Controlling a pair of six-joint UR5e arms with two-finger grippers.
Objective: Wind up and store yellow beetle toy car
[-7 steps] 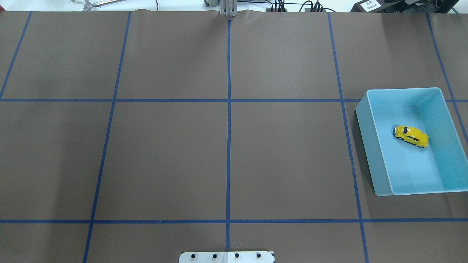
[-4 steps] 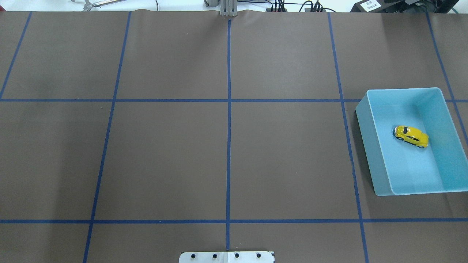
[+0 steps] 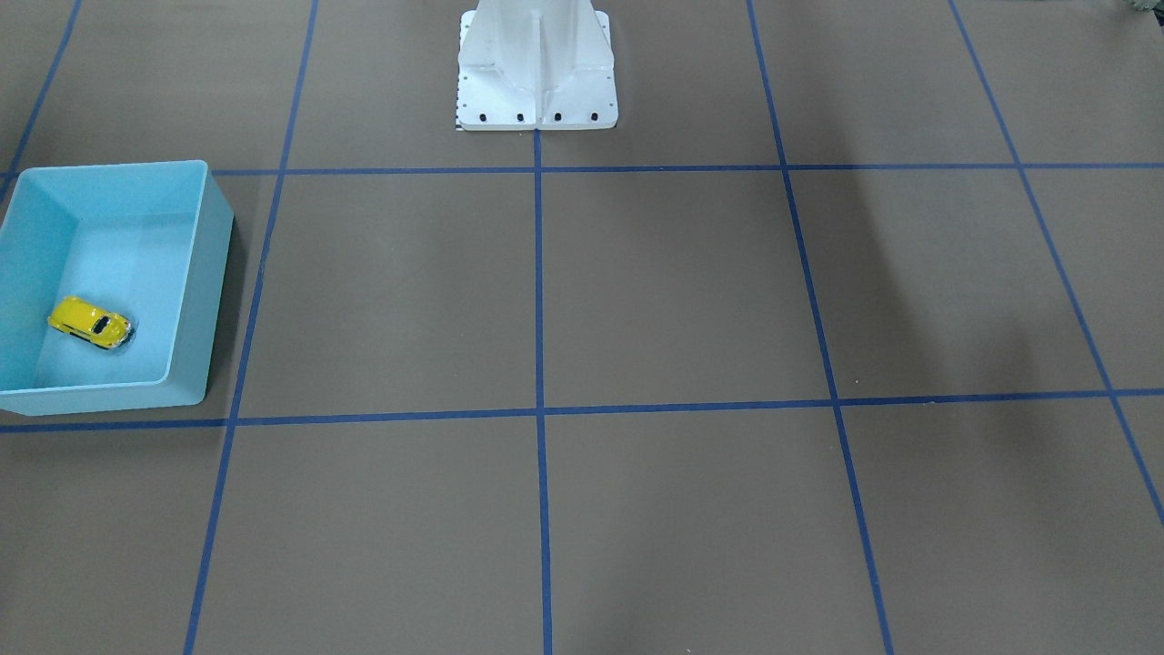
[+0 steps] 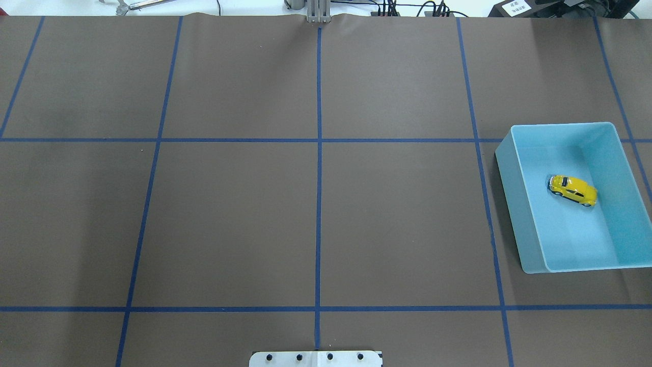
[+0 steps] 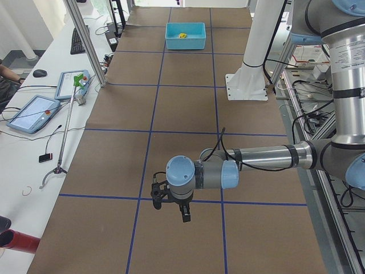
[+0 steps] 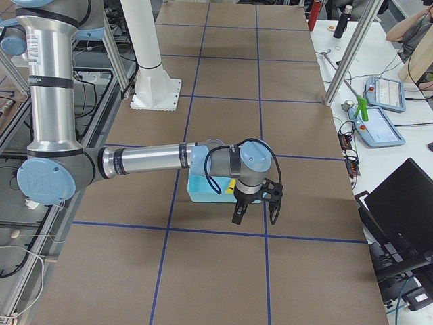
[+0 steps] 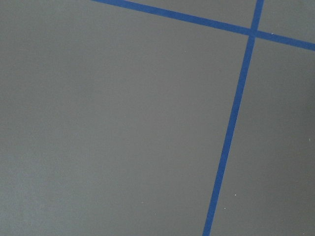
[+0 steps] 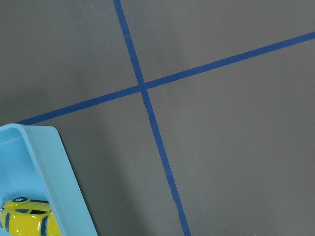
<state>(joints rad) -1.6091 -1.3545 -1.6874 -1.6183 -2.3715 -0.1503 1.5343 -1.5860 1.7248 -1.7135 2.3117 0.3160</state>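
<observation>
The yellow beetle toy car (image 4: 573, 190) sits on its wheels inside the light blue bin (image 4: 509, 168) at the table's right side. It also shows in the front-facing view (image 3: 89, 322), in the exterior left view (image 5: 182, 36) and at the right wrist view's bottom left corner (image 8: 24, 221). Nothing touches it. My right gripper (image 6: 256, 210) hangs beside the bin (image 6: 203, 194), on the side away from the robot's base. My left gripper (image 5: 171, 206) hangs over bare table far from the bin. Both grippers show only in side views, and both are open.
The white robot pedestal (image 3: 536, 64) stands at the table's middle edge. Blue tape lines (image 4: 319, 204) divide the brown table cover. A side bench with tablets (image 5: 34, 111) and a long grabber tool (image 5: 65, 131) runs along the far edge. A laptop (image 6: 406, 203) stands by the same edge.
</observation>
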